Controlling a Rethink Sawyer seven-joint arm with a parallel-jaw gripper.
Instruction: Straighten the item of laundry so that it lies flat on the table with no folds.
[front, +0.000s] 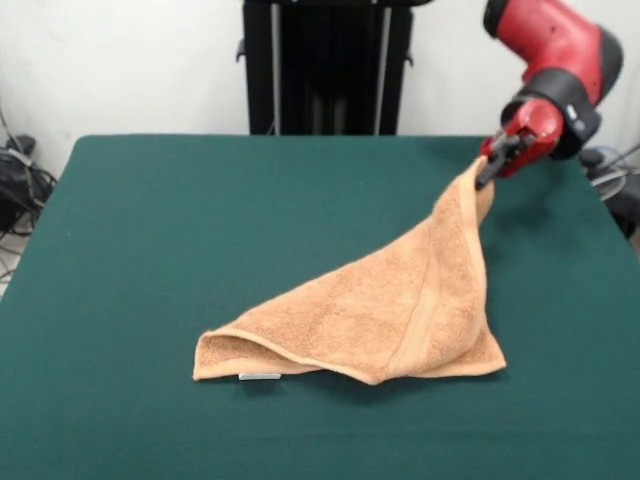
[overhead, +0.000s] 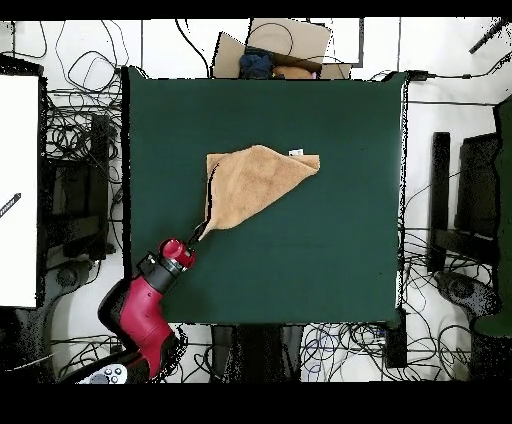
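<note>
The peach-orange towel (front: 390, 310) lies on the green table (front: 150, 250) as a folded triangle, with its white tag (front: 260, 376) at the near left edge. One corner is lifted off the table toward the upper right. My gripper (front: 492, 165) is shut on that raised corner and holds it in the air above the table's right far part. In the overhead view the towel (overhead: 258, 180) sits in the upper middle of the table (overhead: 330, 260), and the gripper (overhead: 200, 232) holds its lower left corner.
The robot's black pedestal (front: 325, 65) stands behind the table's far edge. Cables and black equipment (overhead: 75, 190) lie on the floor around the table. A cardboard box (overhead: 275, 50) sits beyond the table's opposite side.
</note>
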